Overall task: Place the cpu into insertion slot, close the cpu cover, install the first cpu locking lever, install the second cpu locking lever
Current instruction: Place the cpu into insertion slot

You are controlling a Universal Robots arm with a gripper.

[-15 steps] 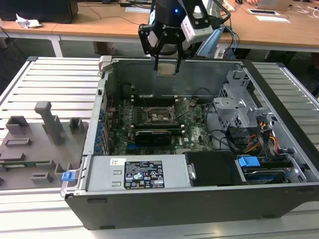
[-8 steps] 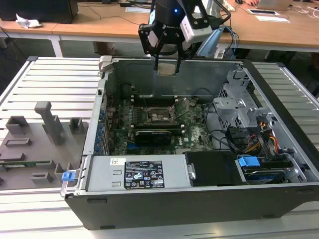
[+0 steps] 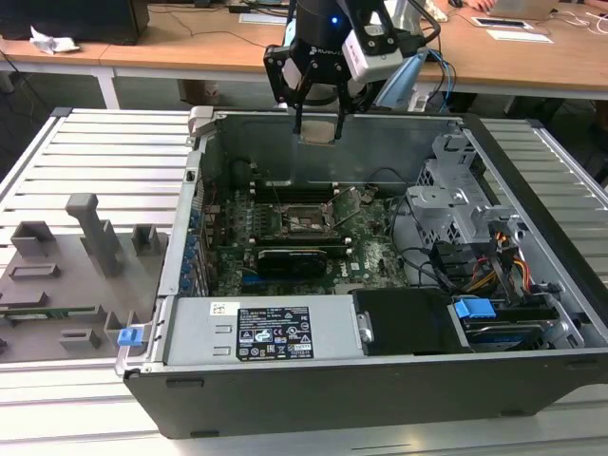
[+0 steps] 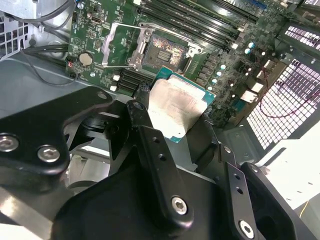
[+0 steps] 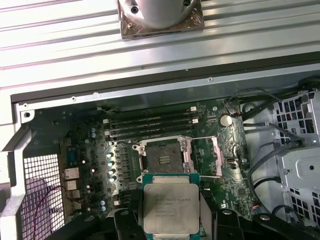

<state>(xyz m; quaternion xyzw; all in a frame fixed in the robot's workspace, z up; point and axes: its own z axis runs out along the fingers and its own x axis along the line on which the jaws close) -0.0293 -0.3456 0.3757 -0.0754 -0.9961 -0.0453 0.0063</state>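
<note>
My gripper (image 3: 318, 125) hangs above the open computer case and is shut on the cpu (image 3: 319, 130). In both wrist views the cpu (image 4: 175, 107) (image 5: 170, 205) is a flat square chip with a silver top and a green edge, pinched by its sides between the black fingers (image 4: 142, 107). The insertion slot (image 5: 162, 156) (image 4: 162, 49) (image 3: 304, 220) lies open on the green motherboard, below and apart from the chip. The cpu cover (image 5: 206, 156) (image 4: 122, 44) is swung up beside the slot as a thin metal frame.
Long black memory slots (image 5: 150, 125) run beside the socket. A black card (image 3: 290, 256) sits just in front of it. A metal drive cage (image 3: 456, 195) and cables fill the exterior view's right. The case walls (image 3: 204, 190) surround the board. A grey fixture tray (image 3: 66, 271) lies outside.
</note>
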